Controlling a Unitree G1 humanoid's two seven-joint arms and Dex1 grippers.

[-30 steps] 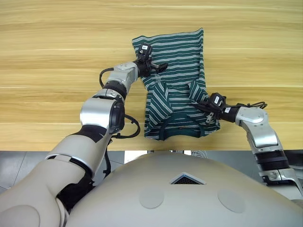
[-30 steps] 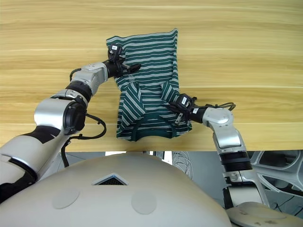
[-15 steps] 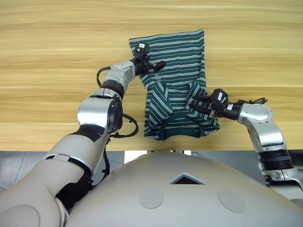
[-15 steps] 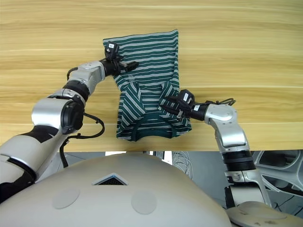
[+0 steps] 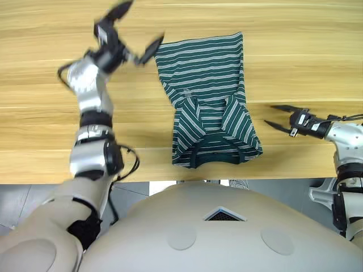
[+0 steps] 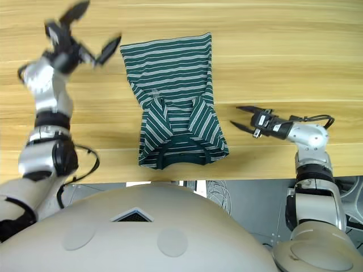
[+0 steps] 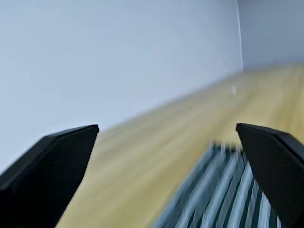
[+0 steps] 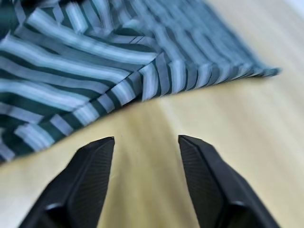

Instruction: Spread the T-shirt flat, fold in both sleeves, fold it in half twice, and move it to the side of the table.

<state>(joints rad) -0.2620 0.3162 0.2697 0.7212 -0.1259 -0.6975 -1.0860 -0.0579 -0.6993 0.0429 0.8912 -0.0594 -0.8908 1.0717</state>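
The T-shirt (image 5: 210,102) lies flat on the counter (image 5: 295,51), hem at the far end and collar (image 5: 212,154) close to the counter's front edge. Both sleeves look folded in over the chest, with a gap between them at the middle, so the halving folds appear to be what is left.

The left pincer (image 5: 144,24) hangs beside the far left corner of the hem, fingers wide apart and holding nothing. It is blurred, so how high it stands above the wood is hard to say. The right pincer (image 5: 270,114) sits low over bare counter, just off the shirt's right side near the folded sleeve, its fingers (image 8: 80,185) also apart and empty.

The main risk is a crooked first fold. The two pincers stand at very different places along the shirt, one at the hem and one near the sleeves, and if they take hold unevenly, the cloth will skew and the edges will not meet. A second risk lies in the tucked sleeves: they are only resting in place, and a grasp that catches the top layer alone could pull one open. The collar end also leaves little margin at the front edge, so any drag toward the robot could spill cloth over it.
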